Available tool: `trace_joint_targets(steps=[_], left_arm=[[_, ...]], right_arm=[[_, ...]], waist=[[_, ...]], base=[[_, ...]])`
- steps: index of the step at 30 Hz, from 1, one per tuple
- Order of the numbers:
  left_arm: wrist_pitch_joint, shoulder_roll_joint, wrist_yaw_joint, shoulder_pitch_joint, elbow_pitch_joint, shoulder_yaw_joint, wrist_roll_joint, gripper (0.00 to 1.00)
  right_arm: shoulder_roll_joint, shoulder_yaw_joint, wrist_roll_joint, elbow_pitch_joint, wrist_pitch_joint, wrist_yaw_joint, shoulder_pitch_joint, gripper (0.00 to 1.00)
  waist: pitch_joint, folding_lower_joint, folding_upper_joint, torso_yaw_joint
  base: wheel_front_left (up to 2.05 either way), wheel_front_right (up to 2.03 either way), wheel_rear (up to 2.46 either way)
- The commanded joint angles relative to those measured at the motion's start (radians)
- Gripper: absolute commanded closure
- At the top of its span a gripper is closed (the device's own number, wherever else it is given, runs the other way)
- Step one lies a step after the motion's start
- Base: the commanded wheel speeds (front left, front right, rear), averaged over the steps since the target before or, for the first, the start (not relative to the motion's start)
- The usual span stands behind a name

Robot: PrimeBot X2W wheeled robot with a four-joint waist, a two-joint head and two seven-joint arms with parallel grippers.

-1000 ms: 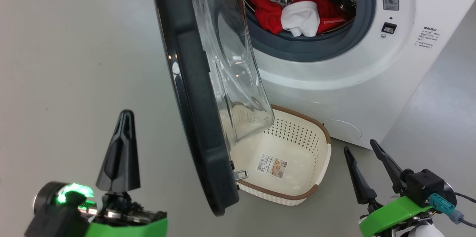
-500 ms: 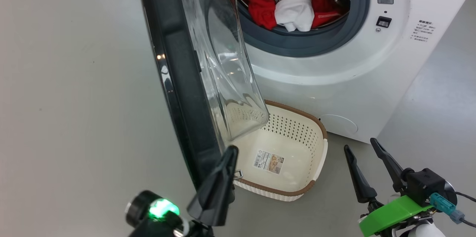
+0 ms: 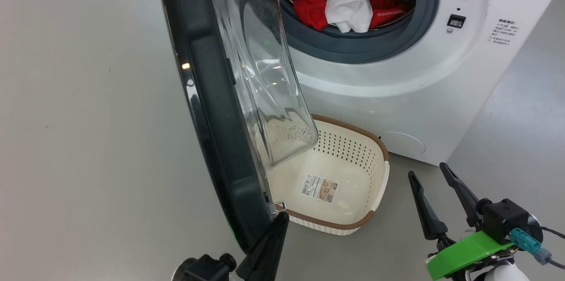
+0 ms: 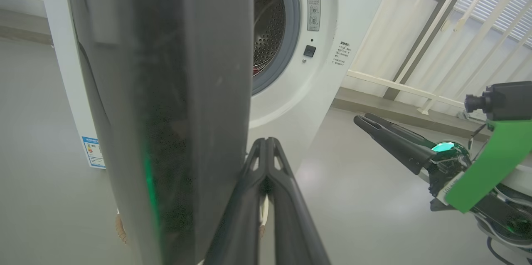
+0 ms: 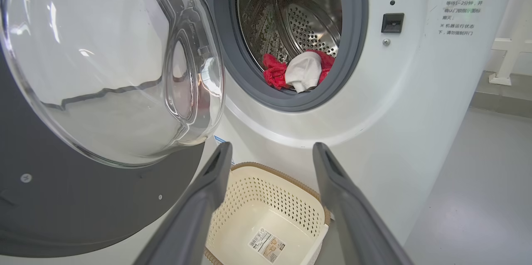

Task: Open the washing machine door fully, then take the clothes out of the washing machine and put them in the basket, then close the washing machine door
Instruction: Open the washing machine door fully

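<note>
- The door (image 3: 207, 95) stands about half open and edge-on to us in the head view. Its long black rim runs from 11 o'clock down to 6 o'clock.
- The left pincer (image 3: 281, 220) has its two fingers pressed together and holds nothing. Its tip sits at the door's lower free edge, by the small metal latch (image 3: 279, 205), on the side that faces the washing machine (image 3: 397, 95).
- From that tip the door lies at 10 to 11 o'clock. We judge that swinging it fully open means pushing toward 9 o'clock, and the left arm is plainly the nearer one.
- In the left wrist view the door (image 4: 166, 90) rises just at 10 o'clock of the closed fingers. We cannot tell whether they touch it or only stand beside it.
- The right pincer (image 3: 427, 171) is spread wide and empty, well apart from the door at 4 o'clock.
- The clothes (image 3: 348, 7) — red pieces and one white — lie in the drum mouth at 1 o'clock.
- The basket (image 3: 379, 148) sits empty on the floor under the door's glass bowl (image 3: 265, 82).
- Hidden or unclear — the door's hinge is cut off at the top edge. The basket's near-left corner is behind the door. The number of garments is hard to count.
</note>
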Motion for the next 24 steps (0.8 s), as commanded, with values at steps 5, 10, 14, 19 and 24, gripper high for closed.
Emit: trace_joint_targets(steps=[5, 10, 14, 19, 24], left_arm=[[-0.005, 0.002, 0.022, -0.039, 0.016, 0.041, -0.019, 1.00], [-0.005, 0.002, 0.040, -0.038, 0.028, 0.066, -0.028, 1.00], [-0.005, 0.002, 0.046, -0.028, 0.027, 0.096, -0.022, 1.00], [-0.005, 0.002, 0.048, -0.006, 0.015, 0.152, -0.010, 1.00], [-0.005, 0.002, 0.046, 0.013, 0.011, 0.208, 0.009, 1.00]], right_arm=[[-0.010, 0.018, -0.010, -0.028, -0.006, 0.007, -0.024, 0.00], [-0.008, 0.017, -0.008, -0.027, -0.006, 0.007, -0.023, 0.00], [-0.007, 0.019, -0.004, -0.028, -0.006, 0.007, -0.020, 0.00], [-0.007, 0.017, -0.004, -0.030, -0.006, 0.007, -0.018, 0.00], [-0.008, 0.015, -0.004, -0.031, -0.006, 0.007, -0.017, 0.00]], waist=[[0.000, 0.0000, 0.0000, 0.002], [-0.004, 0.0000, 0.0000, 0.007], [-0.008, 0.0000, 0.0000, 0.011], [-0.010, 0.0000, 0.0000, 0.017], [-0.012, 0.0000, 0.0000, 0.023]], base=[[0.00, 0.00, 0.00], [0.00, 0.00, 0.00], [0.00, 0.00, 0.00], [0.00, 0.00, 0.00], [0.00, 0.00, 0.00]])
